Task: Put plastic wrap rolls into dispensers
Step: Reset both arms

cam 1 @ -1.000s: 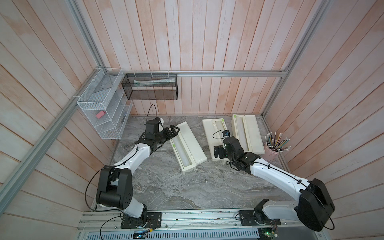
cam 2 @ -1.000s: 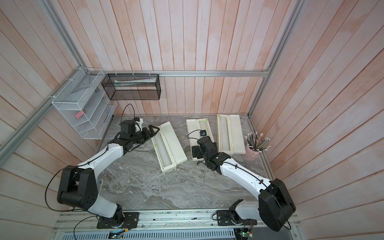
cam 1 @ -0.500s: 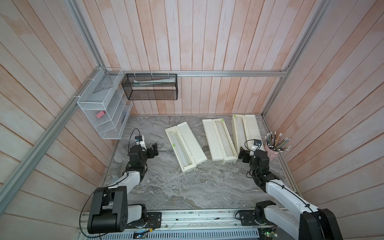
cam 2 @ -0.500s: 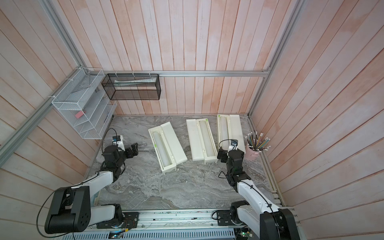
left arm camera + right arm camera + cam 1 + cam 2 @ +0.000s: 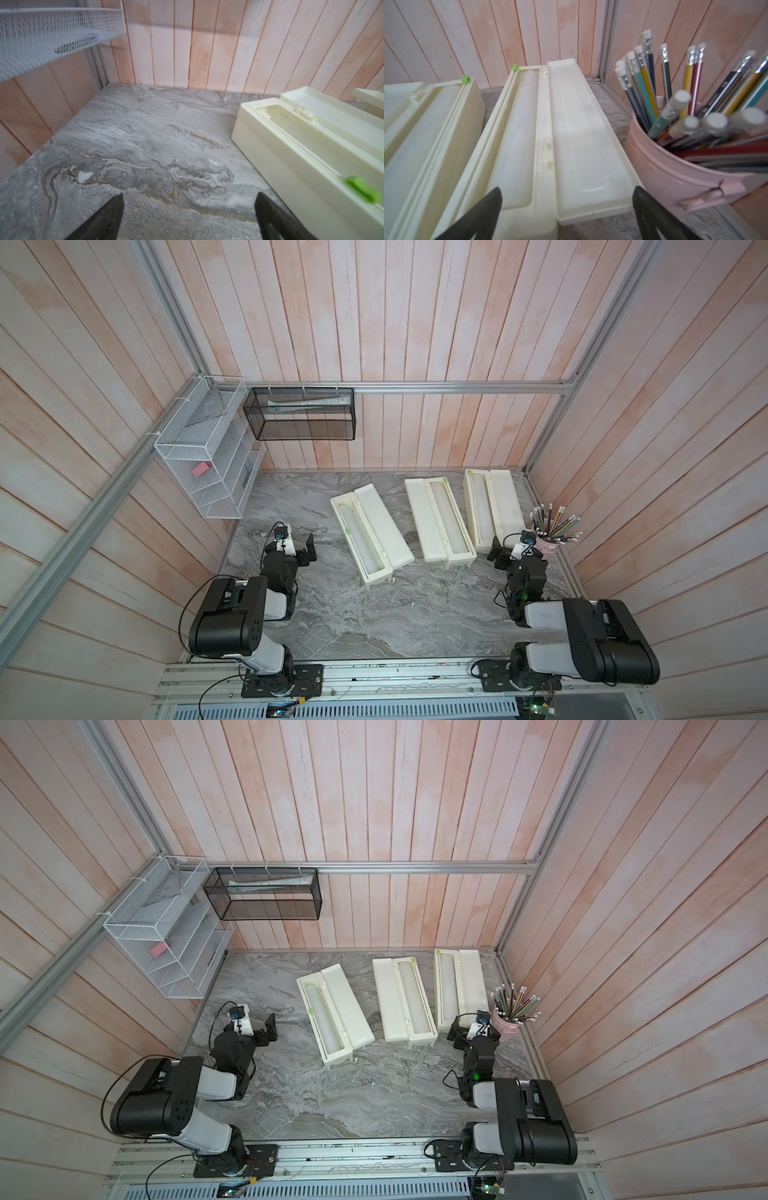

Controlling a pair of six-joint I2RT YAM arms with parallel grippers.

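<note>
Three cream dispensers lie open on the marble table in both top views: left (image 5: 386, 531), middle (image 5: 424, 522) and right (image 5: 505, 506). A translucent plastic wrap roll lies in each trough: left (image 5: 359, 539), middle (image 5: 448, 518), right (image 5: 482, 506). My left gripper (image 5: 308, 549) hangs open over bare marble, apart from the left dispenser (image 5: 280, 158); its wrist view shows nothing between the fingers of that gripper (image 5: 190, 197). My right gripper (image 5: 496, 551) is open and empty just short of the right dispenser's near end (image 5: 583, 135), where its roll (image 5: 519, 128) shows.
A pink cup of pencils (image 5: 546, 541) stands close beside my right gripper, by the right wall. A white wire rack (image 5: 208, 464) and a black mesh basket (image 5: 303, 414) hang on the walls at the back left. Both arms sit folded near the front rail.
Both arms have drawn back from the dispensers toward the front corners of the table and folded up. Both grippers stayed open and empty. The dispensers have not moved.
</note>
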